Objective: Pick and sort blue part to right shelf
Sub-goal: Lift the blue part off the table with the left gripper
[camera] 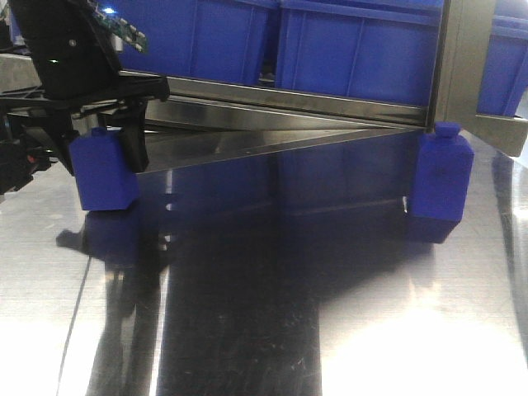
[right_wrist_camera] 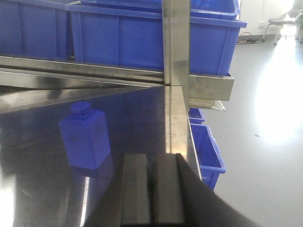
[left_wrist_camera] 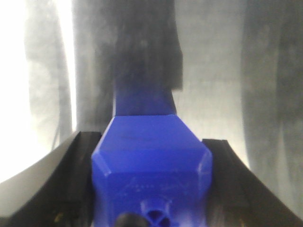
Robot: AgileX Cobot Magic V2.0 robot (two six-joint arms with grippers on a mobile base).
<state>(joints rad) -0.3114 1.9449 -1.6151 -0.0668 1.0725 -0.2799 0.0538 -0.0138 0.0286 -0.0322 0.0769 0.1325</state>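
Grab looks done: left gripper [left_wrist_camera: 151, 184] clamps the blue part [camera: 103, 177] between its fingers [left_wrist_camera: 71, 179], shelving's what's left. Your right gripper [right_wrist_camera: 152, 189] is pinched together, empty, second part [right_wrist_camera: 85, 137] ahead-left of its fingers.

This is looking like an industrial sorting bay, a workshop or stockroom rather than any home. A brushed steel worktop [camera: 330, 346] is stretching across the front view, throwing back glare and blue reflections. Behind it, a metal shelf [camera: 330, 103] is carrying a row of blue plastic storage bins [camera: 355, 49], the stackable kind used for parts. On the right wrist view, a steel upright [right_wrist_camera: 175, 47] is bracing that shelf, and lower bins [right_wrist_camera: 213, 156] in the same blue are sitting down beside the worktop. Past them, a smooth grey floor [right_wrist_camera: 265, 142] is shining under bright light, and a chair [right_wrist_camera: 277, 23] is standing far off.
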